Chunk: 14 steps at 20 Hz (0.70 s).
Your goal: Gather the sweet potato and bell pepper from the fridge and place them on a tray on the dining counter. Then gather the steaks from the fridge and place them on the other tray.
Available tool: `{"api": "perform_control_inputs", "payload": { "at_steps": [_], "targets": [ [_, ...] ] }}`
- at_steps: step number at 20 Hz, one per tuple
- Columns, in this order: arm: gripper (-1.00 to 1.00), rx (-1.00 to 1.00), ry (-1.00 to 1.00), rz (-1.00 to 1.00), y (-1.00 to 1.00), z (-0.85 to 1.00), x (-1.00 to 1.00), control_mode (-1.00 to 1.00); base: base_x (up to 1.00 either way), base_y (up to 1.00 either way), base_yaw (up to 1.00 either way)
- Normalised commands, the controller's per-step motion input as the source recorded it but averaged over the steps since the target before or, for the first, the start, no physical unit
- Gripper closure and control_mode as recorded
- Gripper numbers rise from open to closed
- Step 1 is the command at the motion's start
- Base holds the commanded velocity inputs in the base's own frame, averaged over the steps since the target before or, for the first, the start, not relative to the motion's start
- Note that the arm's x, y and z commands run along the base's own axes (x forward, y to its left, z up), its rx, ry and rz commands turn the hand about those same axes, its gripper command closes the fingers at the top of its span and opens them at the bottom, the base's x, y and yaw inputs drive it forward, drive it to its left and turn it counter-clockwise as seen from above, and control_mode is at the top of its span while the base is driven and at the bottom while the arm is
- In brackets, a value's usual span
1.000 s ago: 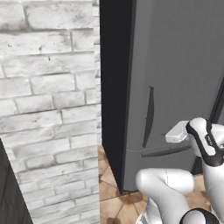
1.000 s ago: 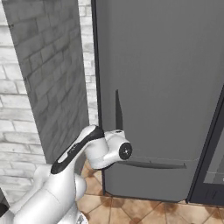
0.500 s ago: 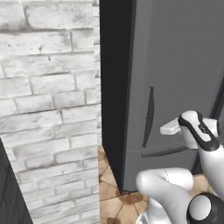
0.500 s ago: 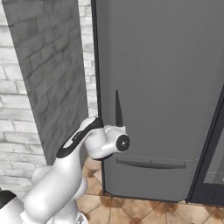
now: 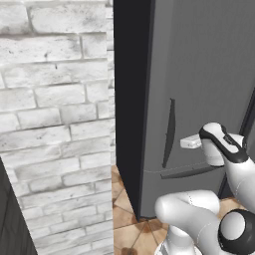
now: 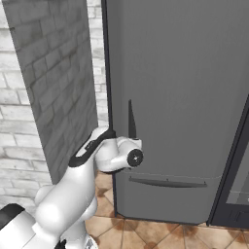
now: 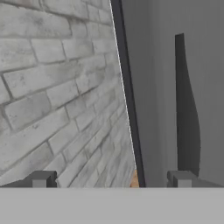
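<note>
The tall grey fridge point(image 5: 199, 74) point(image 6: 180, 97) stands shut, with its long curved dark handle point(image 5: 170, 132) point(image 6: 131, 119) near the door's left edge. My gripper point(image 5: 190, 143) hovers just right of the handle at its lower half, a small gap away from it. In the hand view the handle point(image 7: 186, 109) rises above the right fingertip, and the gripper point(image 7: 111, 179) is open with nothing between its fingers. The sweet potato, bell pepper and steaks are hidden behind the closed door. The trays and dining counter are out of view.
A white brick wall point(image 5: 55, 124) point(image 7: 52, 87) flanks the fridge on the left, next to its black side. A second horizontal handle point(image 6: 168, 182) marks the lower drawer. A dark glass-fronted unit point(image 6: 233, 185) adjoins on the right. The floor is of tan tiles point(image 5: 124, 199).
My hand has moved left and forward, closer to the fridge's vertical handle. The gripper has stayed open and the door shut.
</note>
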Motion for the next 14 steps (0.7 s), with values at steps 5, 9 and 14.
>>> {"api": "perform_control_inputs", "payload": {
  "at_steps": [5,9,14],
  "targets": [
    [-1.0,0.0,-0.09,-0.1,-0.13,0.01,0.13,-1.0,0.0,0.0,0.0],
    [-1.0,0.0,-0.09,-0.07,0.0,0.03,0.08,-1.0,0.0,0.0,0.0],
    [-1.0,0.0,-0.06,-0.03,0.0,0.08,0.07,-1.0,0.0,0.0,0.0]
  ]
}}
